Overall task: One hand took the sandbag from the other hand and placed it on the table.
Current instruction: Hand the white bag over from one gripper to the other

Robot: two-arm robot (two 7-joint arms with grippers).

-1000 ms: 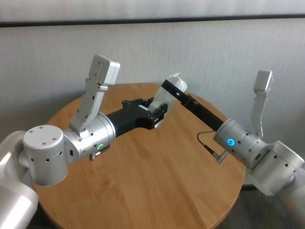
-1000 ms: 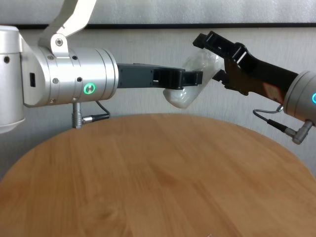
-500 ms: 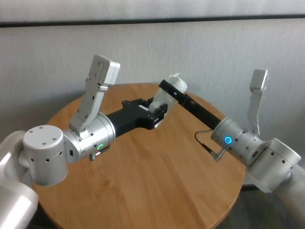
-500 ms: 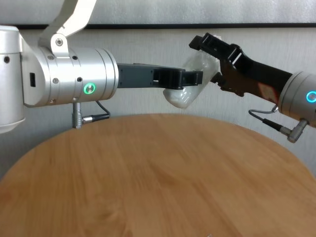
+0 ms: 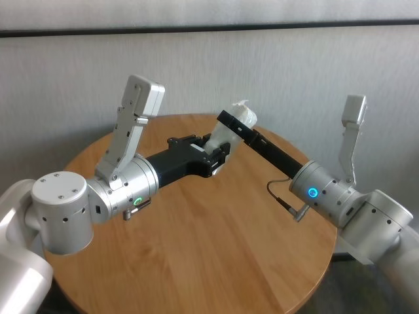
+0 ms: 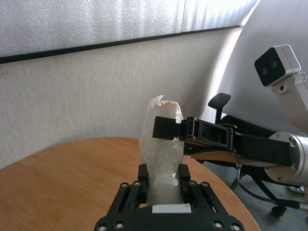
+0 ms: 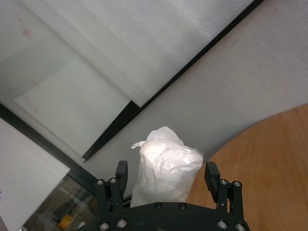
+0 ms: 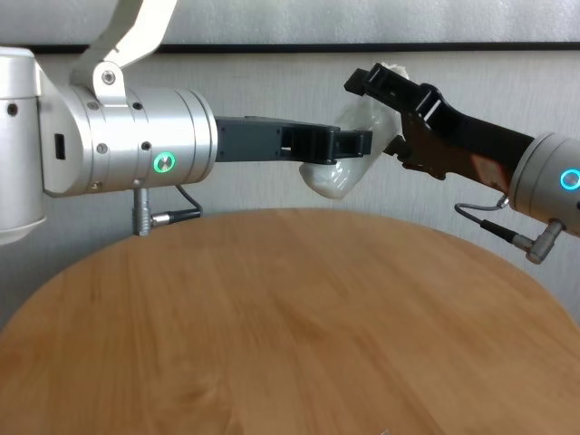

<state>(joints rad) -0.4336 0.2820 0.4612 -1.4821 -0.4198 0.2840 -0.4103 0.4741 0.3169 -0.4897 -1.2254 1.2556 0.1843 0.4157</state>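
From the head view, my left end effector [image 5: 216, 157] grips the sandbag [image 5: 229, 131] low, above the table [image 5: 216, 248], leaving its top free. In the right wrist view, my right end effector [image 7: 166, 180] straddles that top, fingers spread, not visibly closed.

The worktop [image 5: 216, 248] is smooth light-brown wood-grain with a soft satin sheen. The sandbag [image 6: 161, 159] looks like a thin, crinkled white plastic film, slightly glossy and lumpy. The left end effector [image 5: 218, 159] and the right end effector [image 5: 230, 122] are matt black, hard plastic or painted metal, with small bright screw heads. Their wrists are brushed silver metal. The wall [image 5: 294, 72] behind is a finely textured, matt grey-white.
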